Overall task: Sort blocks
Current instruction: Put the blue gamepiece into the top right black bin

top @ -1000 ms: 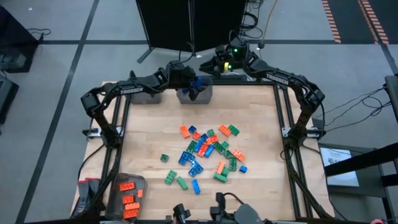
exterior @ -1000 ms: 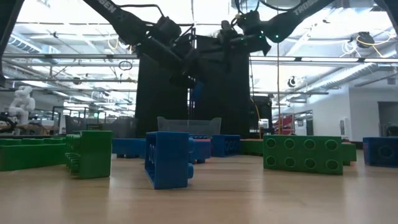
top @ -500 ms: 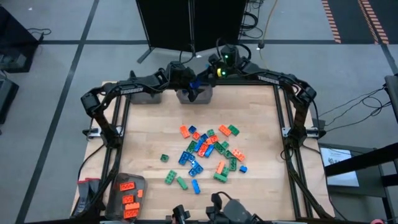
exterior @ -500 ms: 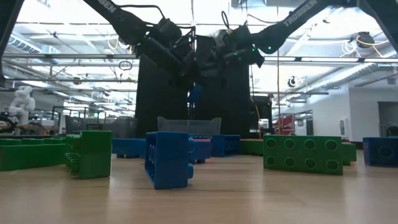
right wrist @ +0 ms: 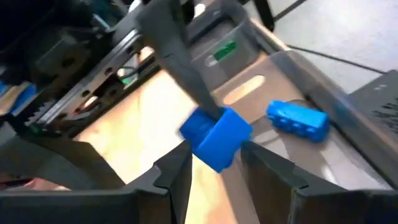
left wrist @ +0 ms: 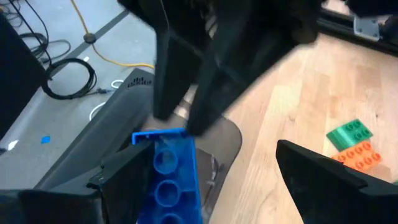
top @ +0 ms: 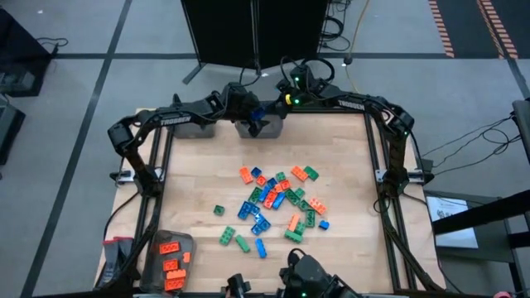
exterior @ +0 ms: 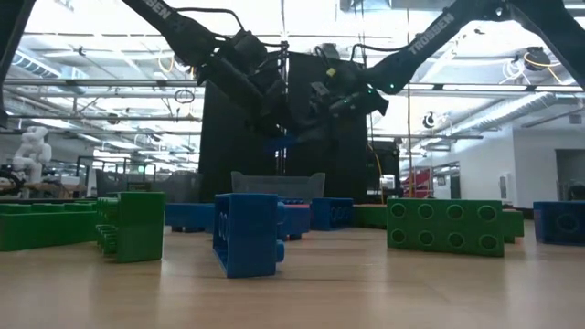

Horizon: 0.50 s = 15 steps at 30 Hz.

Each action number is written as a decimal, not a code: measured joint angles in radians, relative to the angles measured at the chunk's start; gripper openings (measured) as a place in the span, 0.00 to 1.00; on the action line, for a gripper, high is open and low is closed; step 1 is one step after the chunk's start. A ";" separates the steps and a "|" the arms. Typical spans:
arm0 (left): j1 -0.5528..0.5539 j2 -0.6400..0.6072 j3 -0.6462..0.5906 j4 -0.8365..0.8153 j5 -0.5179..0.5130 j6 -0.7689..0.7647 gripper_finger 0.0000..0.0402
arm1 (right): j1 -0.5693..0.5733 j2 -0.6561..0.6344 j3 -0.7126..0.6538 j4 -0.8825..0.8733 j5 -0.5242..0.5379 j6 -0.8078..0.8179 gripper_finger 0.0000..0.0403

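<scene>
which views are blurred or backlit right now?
Low view: bright ceiling lights behind, both arms silhouetted, near blue block sharp. Right wrist view: motion blur on the blue brick and bin. Left wrist view: soft, dark right arm fills the top. High view: even, clear.

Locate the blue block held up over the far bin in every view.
High view: blue block above the grey bin, far edge.
Low view: above that bin.
Left wrist view: over the bin.
Right wrist view.
Shared landmark: the grey bin.
</scene>
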<state>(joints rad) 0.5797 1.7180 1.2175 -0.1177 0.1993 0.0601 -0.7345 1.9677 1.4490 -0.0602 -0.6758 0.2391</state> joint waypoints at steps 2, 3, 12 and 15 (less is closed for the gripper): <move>0.000 0.000 0.000 -0.005 0.000 0.001 0.83 | -0.007 -0.004 0.001 -0.018 0.015 -0.010 0.33; 0.000 0.000 0.000 -0.004 0.000 0.001 0.83 | -0.012 -0.006 0.001 -0.030 0.017 -0.013 0.33; 0.000 0.000 0.000 -0.004 -0.018 -0.001 0.83 | -0.025 -0.027 0.001 -0.031 -0.037 0.020 0.33; -0.002 -0.010 0.000 -0.008 -0.017 -0.026 0.83 | -0.031 -0.064 0.000 -0.036 -0.079 0.019 0.33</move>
<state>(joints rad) 0.5778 1.7076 1.2175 -0.1254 0.1825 0.0345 -0.7657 1.9037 1.4494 -0.0958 -0.7549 0.2580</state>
